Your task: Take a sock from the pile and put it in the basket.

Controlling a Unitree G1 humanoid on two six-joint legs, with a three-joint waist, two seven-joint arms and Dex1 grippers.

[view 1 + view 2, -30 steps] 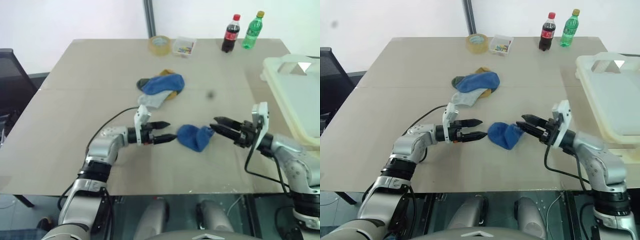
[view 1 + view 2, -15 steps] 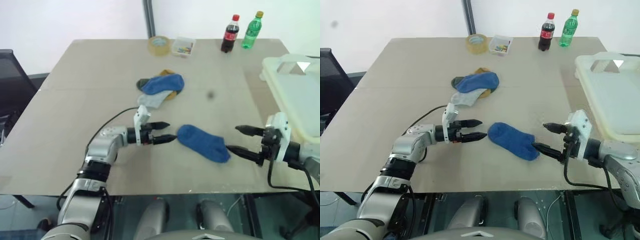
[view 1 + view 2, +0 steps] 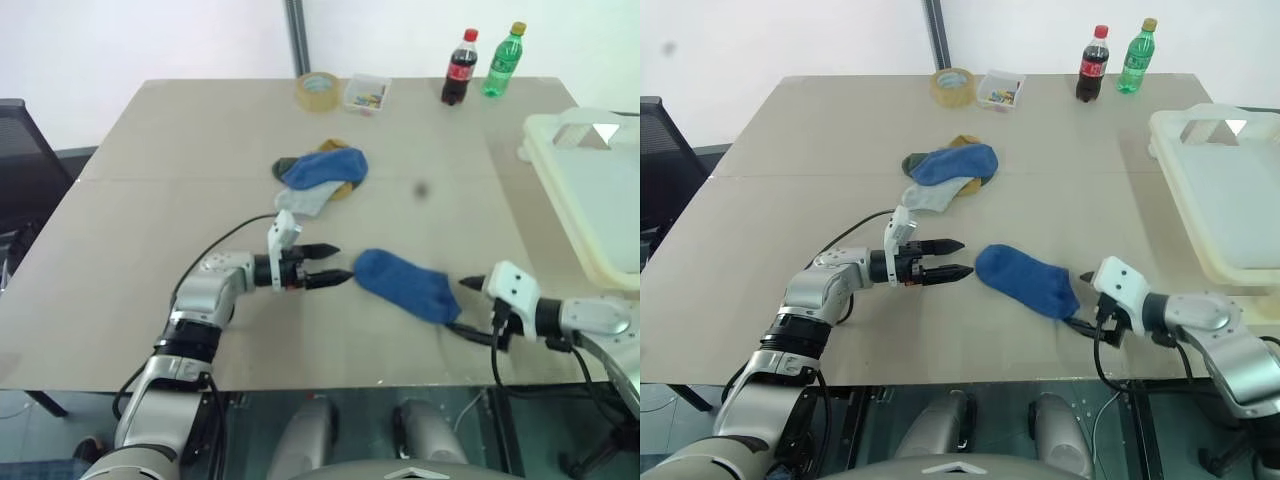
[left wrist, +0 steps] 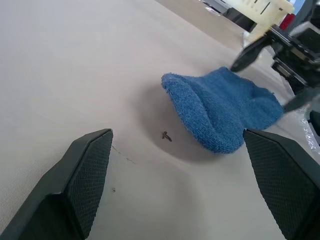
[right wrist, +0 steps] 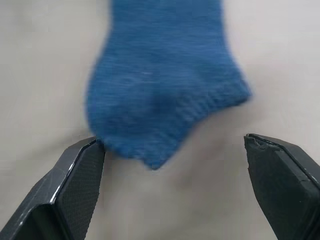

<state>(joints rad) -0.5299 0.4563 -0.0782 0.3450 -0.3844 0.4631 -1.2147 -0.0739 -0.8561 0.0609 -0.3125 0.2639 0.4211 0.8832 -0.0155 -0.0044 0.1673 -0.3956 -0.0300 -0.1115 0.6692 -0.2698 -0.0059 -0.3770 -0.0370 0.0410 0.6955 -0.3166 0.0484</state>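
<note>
Tabletop [image 3: 150, 200] scene, left to right. L gripper [image 3: 338, 265] hovers low, jaws spread wide and empty, aimed rightward at the sock [image 3: 405, 284], just short of its rounded end. Pile [image 3: 322, 176] sits farther back, close behind L gripper, well apart only from R arm. Sock lies flat alone on the tabletop, long axis running from L gripper diagonally toward the near-right. R gripper [image 3: 467, 309] is low at the sock's near-right end, jaws released wide, one finger on each side of that end; R wrist view has the sock's edge close by one finger [image 5: 80, 185], prob. brushing it, hard to be sure. Nothing held by either. Basket [image 3: 590, 215] stands at the far right edge, apart from the sock. Judgement: R arm is nearer sock and basket, jaws straddle the sock's narrow end across its long axis, so closing there looks like the move.
</note>
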